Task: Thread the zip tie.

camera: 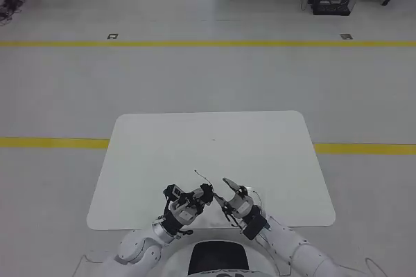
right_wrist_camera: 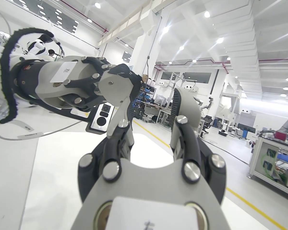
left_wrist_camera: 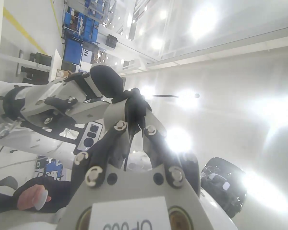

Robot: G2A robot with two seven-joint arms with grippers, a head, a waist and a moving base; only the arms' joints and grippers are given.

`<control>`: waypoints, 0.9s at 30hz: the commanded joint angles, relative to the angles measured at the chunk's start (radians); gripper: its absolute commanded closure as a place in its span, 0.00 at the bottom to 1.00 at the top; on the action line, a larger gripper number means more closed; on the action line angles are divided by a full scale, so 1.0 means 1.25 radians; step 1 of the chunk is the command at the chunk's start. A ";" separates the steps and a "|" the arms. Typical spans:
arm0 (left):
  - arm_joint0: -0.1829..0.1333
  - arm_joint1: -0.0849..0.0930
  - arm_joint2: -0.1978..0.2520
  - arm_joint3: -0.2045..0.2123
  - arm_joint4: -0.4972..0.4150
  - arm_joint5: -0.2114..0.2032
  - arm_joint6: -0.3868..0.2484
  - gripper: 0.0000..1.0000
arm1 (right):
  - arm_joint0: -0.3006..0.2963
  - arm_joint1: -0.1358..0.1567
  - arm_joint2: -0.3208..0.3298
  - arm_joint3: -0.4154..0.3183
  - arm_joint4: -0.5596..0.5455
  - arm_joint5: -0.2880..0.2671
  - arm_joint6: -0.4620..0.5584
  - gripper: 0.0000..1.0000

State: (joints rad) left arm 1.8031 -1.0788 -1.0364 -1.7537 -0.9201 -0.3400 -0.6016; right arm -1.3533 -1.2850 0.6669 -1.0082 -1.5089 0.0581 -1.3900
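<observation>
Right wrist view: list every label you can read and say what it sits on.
"左": wrist sticker behind the left claw.
Base sticker behind the right claw: cut off at the picture's edge, unreadable.
Cable tags: too small to read.

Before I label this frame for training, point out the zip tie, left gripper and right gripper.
zip tie point(left_wrist_camera: 165, 95), left wrist view, its thin free strand.
left gripper point(left_wrist_camera: 134, 101), left wrist view, its shut fingertips.
right gripper point(right_wrist_camera: 152, 99), right wrist view, midway between its open fingertips.
</observation>
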 commanded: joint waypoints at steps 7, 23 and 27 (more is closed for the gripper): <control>0.000 0.000 0.000 0.000 0.000 0.000 0.000 1.00 | 0.005 -0.010 0.001 0.007 -0.011 -0.015 0.000 0.69; 0.000 0.000 0.000 0.000 0.000 0.000 0.000 1.00 | 0.009 -0.026 0.014 0.012 -0.026 -0.025 0.000 0.77; 0.000 0.000 0.000 0.000 0.000 0.000 0.000 1.00 | 0.008 -0.027 0.019 0.010 -0.030 -0.028 0.000 0.78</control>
State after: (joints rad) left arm 1.8030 -1.0788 -1.0364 -1.7537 -0.9201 -0.3400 -0.6016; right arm -1.3428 -1.3186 0.6896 -0.9951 -1.5460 0.0235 -1.3900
